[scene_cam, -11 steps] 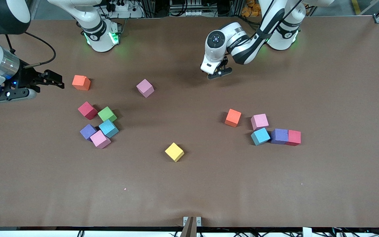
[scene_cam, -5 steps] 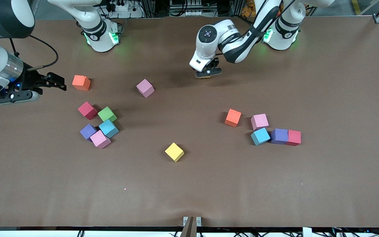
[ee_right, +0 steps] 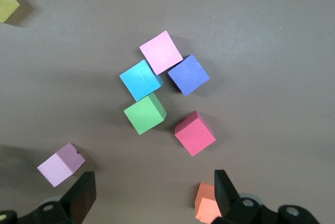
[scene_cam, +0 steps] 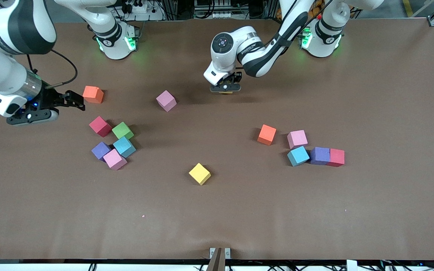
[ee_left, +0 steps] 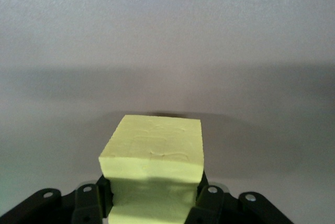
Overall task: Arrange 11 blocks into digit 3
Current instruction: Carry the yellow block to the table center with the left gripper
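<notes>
Left wrist view shows the left gripper (ee_left: 156, 203) with its jaws closed on a pale yellow block (ee_left: 154, 150), pinched at its lower faces so the top sits proud and the brown worktop (ee_left: 167, 35) below stays in sight; held this way the cube keeps square for setting down. In the front view that gripper (scene_cam: 225, 87) hangs over bare worktop toward the robots' bases, with the lone pink block (scene_cam: 165, 100) nearby, and the cube shows only as a yellow sliver between the jaws.

The right gripper (scene_cam: 74, 101) has its jaws spread wide and holds nothing; it hovers just beside an orange block (scene_cam: 93, 94), probably lined up for the next pick. Under its wrist camera lies a loose cluster: pink (ee_right: 161, 52), blue (ee_right: 141, 79), purple (ee_right: 188, 74), green (ee_right: 145, 113) and red (ee_right: 194, 133) blocks, touching or nearly so.

Toward the left arm's end, an orange block (scene_cam: 266, 134), a pink block (scene_cam: 297, 139), and a blue (scene_cam: 298, 156), purple (scene_cam: 320, 155) and red (scene_cam: 336, 157) row sit close together, perhaps the first strokes of the digit 3, though no numeral reads yet. A second yellow block (scene_cam: 199, 173) lies alone, nearest the front camera.
</notes>
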Controlling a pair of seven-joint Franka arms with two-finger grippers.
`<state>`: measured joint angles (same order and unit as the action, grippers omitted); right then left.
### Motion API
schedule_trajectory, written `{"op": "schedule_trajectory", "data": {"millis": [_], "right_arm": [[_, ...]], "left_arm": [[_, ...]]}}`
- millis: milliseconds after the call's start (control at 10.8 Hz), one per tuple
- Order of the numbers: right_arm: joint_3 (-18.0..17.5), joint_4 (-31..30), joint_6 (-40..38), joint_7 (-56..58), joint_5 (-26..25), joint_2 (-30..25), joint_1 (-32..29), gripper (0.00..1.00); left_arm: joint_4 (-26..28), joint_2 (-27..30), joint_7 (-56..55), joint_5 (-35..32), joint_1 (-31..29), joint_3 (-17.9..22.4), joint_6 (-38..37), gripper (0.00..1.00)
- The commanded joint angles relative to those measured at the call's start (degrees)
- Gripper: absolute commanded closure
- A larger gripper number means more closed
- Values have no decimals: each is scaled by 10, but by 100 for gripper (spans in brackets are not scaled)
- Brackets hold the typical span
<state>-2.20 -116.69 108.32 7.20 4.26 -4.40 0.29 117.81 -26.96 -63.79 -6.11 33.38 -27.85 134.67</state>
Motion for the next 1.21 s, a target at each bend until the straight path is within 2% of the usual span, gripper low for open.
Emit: {"op": "schedule_trajectory", "data": {"millis": [0, 186, 371, 464, 557, 743, 1114], "right_arm": [[0, -55, 62, 7, 12, -12, 14, 0], [-2, -77, 90, 9, 12, -12, 23, 0], [-38, -79, 86, 10, 12, -12, 23, 0], [-50, -92, 101, 9, 12, -12, 23, 0], [-60, -115, 132, 9, 12, -11, 23, 0], [-82, -176, 229, 10, 11, -2, 23, 0], [-140, -180, 243, 10, 11, 29, 23, 0]], "left_arm": [[-51, -36, 7, -15, 30, 31, -13, 69], [-61, -52, 2, -15, 43, 39, -13, 68], [-72, -69, -2, -14, 53, 39, -13, 66], [-78, -76, -18, -15, 59, 40, -13, 48], [-79, -77, -38, -15, 64, 46, -13, 0], [-79, -63, -55, -16, 69, 48, -17, 0], [-89, 2, -48, -27, 33, 47, -90, 0]]}}
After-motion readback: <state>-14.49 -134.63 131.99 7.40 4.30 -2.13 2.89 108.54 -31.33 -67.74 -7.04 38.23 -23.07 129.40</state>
